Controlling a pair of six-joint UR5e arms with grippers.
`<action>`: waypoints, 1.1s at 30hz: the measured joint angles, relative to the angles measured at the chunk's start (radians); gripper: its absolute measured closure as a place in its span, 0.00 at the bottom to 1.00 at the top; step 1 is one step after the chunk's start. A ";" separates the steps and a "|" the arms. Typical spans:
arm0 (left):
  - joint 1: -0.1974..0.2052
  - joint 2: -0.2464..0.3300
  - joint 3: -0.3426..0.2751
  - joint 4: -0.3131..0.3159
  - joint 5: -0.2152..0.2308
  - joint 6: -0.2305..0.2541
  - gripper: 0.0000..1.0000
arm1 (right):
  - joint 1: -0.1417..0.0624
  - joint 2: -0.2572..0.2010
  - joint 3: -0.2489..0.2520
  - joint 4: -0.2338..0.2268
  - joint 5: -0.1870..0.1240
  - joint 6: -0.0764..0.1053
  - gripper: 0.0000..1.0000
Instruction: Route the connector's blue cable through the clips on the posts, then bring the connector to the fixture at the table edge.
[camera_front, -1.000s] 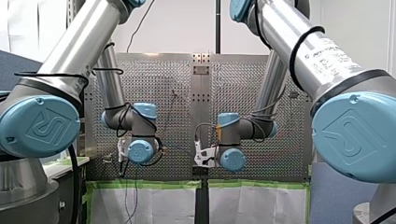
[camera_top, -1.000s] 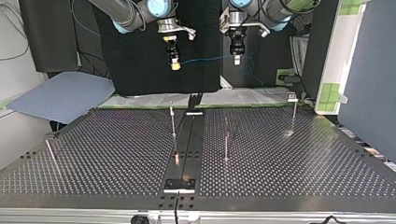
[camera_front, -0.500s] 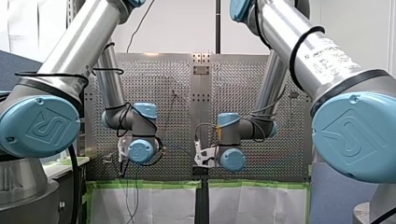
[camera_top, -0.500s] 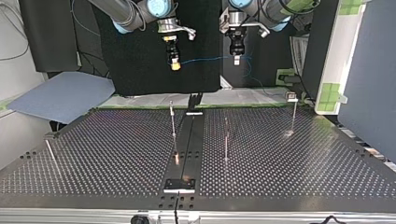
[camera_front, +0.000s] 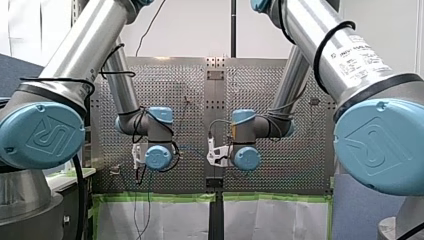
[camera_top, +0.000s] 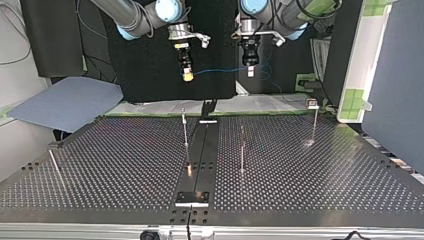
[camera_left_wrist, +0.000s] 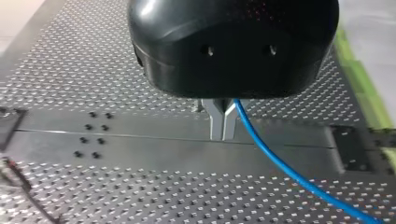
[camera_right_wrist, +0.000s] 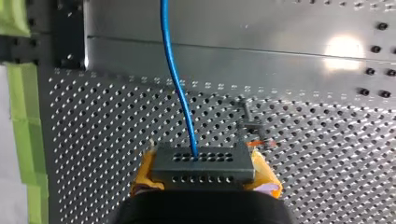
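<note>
Nearest, the connector (camera_right_wrist: 203, 165) is pinched between the right jaws' yellow pads (camera_right_wrist: 144, 178). Further on, the blue cable (camera_right_wrist: 173, 74) is clamped by the pressed-together left jaws, high above the posts (camera_top: 185, 127) on the worktop (camera_top: 100, 160). Overtightened, it could be pulled free.

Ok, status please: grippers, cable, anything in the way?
Left gripper shut on cable. Right gripper shut on connector. Cable hangs between them, in no clip yet. Posts unobstructed.
</note>
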 joint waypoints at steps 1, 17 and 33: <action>0.003 0.010 0.006 -0.011 -0.003 -0.001 1.00 | 0.000 -0.008 0.000 0.008 -0.002 0.008 1.00; 0.039 0.148 0.055 -0.149 -0.066 0.010 1.00 | -0.043 -0.141 -0.028 0.141 -0.028 0.068 1.00; 0.080 0.290 0.069 -0.290 -0.030 0.011 1.00 | -0.082 -0.285 -0.121 0.285 -0.078 0.075 1.00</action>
